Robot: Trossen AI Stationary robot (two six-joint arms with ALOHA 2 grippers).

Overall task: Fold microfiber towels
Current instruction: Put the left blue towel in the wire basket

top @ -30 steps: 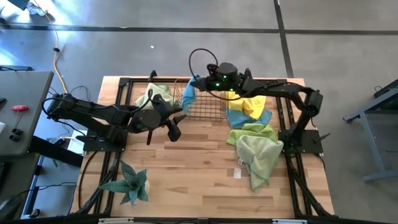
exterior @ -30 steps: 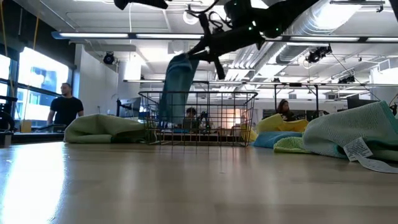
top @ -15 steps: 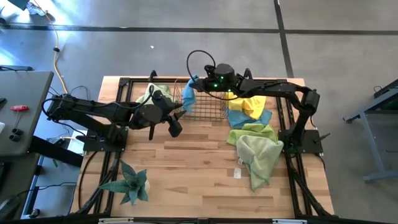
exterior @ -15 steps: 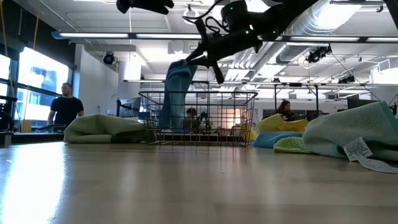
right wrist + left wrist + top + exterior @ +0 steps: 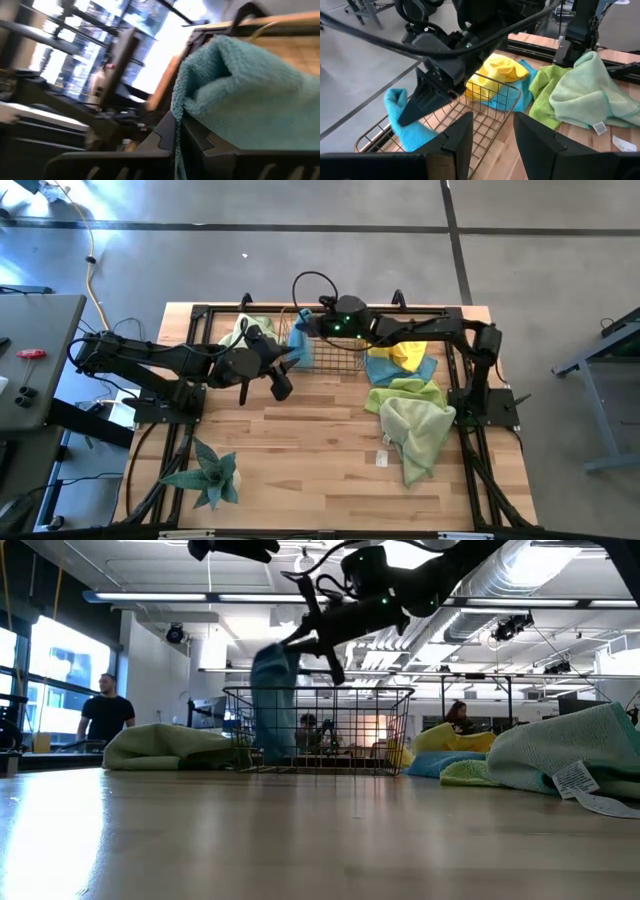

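Above basket's (image 5: 335, 350) left end, right fingers (image 5: 303, 330) clamp hanging blue towel (image 5: 298, 345); left fingers (image 5: 288, 360) parted, alongside.

One camera looks straight down on the whole wooden table (image 5: 300, 440). One sits low on the tabletop, looking across into the room. Two ride on the arms, very close. All but the right arm's see the copper wire basket (image 5: 335, 358).

The wooden table (image 5: 310, 450) carries a wire basket (image 5: 335, 355) at its far edge, with a pale green towel (image 5: 245, 332) just left of it. Right of the basket lie yellow (image 5: 395, 348), blue (image 5: 425, 368) and green towels (image 5: 415, 430) in a heap. A spiky plant (image 5: 208, 473) sits near the front left corner.
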